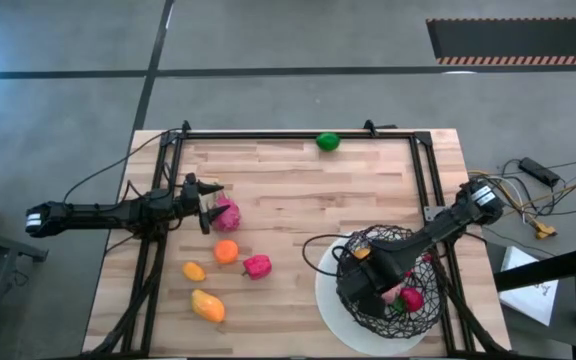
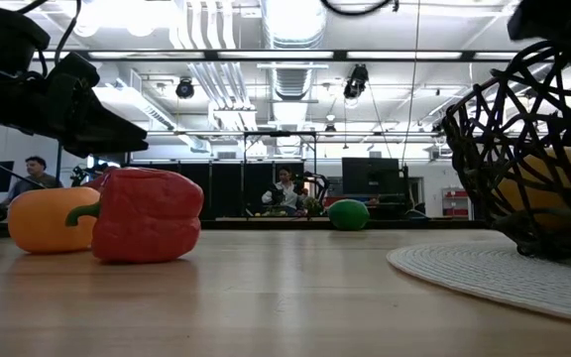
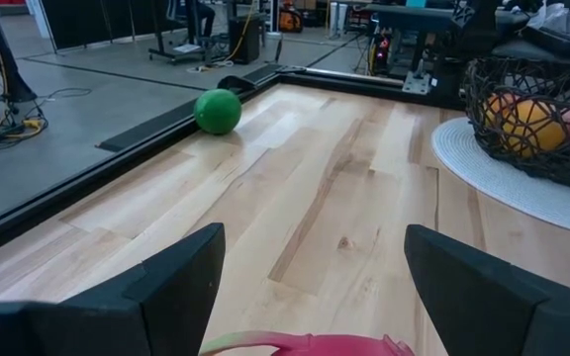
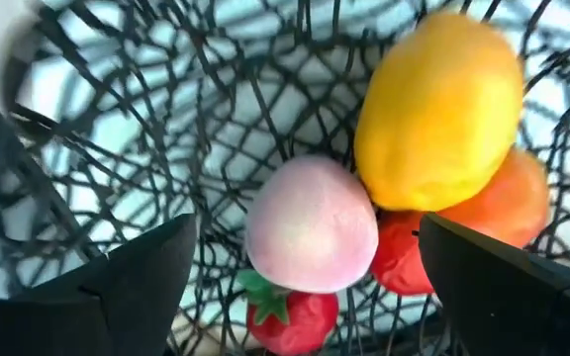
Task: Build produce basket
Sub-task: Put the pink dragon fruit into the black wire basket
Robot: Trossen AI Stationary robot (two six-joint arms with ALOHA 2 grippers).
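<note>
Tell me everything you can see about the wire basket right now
The basket is a round bowl of black open wire mesh, its strands crossing irregularly. It stands upright on a white round base at the table's near right corner. The right claw reaches down inside it, fingers open, holding nothing. Several toy fruits already lie piled at its bottom: a yellow lemon-like piece, a pale pink one, an orange one and a red strawberry-like one with a green top.

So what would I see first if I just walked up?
Probably the black wire basket near the table's right front corner, with the right fingers open inside it over the fruit. Next, the left fingers open above a pink fruit, and a green ball alone at the far edge.
</note>
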